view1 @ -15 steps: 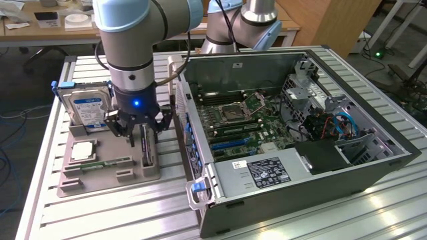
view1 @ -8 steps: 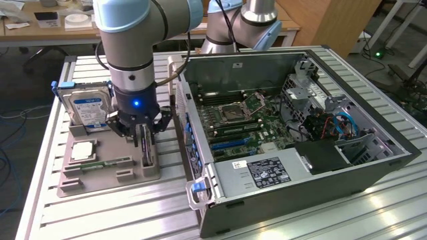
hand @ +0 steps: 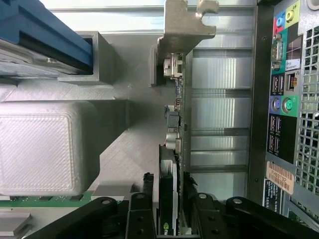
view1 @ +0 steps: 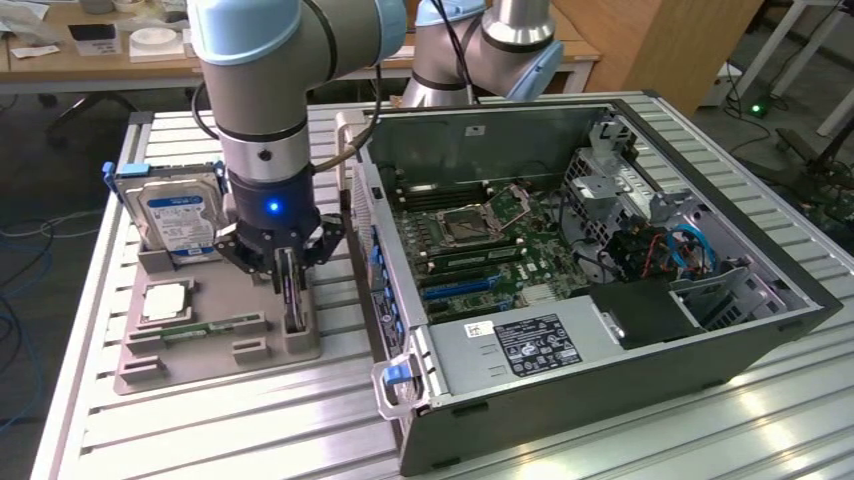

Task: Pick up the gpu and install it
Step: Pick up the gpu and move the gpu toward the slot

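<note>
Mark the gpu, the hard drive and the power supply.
gpu (hand: pixel 187 27): wrist view, on its metal bracket.
hard drive (view1: pixel 178 218): exterior view, on its blue label.
power supply (view1: pixel 541 345): exterior view, on its black label.

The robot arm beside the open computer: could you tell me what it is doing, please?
The arm's gripper is down at the gpu, which stands on edge in a slot of the grey parts tray beside the open computer case. The card is not yet lifted out.
</note>
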Motion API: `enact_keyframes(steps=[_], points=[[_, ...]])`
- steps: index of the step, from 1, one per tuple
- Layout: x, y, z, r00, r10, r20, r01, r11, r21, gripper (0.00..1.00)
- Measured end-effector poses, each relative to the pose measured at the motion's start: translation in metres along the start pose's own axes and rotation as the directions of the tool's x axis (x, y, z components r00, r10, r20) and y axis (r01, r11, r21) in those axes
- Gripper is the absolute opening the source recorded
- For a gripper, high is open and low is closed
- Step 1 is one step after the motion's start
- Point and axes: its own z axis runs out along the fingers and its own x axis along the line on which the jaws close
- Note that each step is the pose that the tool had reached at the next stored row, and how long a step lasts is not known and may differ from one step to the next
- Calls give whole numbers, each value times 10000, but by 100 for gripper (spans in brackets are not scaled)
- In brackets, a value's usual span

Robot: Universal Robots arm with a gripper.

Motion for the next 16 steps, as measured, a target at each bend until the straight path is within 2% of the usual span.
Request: enact_keyframes(steps=[1,5,6,16], points=[[0,0,0,10000,0,0,0,10000,-1,36],[0,0,0,10000,0,0,0,10000,1,34],[0,0,0,10000,0,1,0,10000,1,27],[-1,0,1,10000,0,1,0,10000,1,27]])
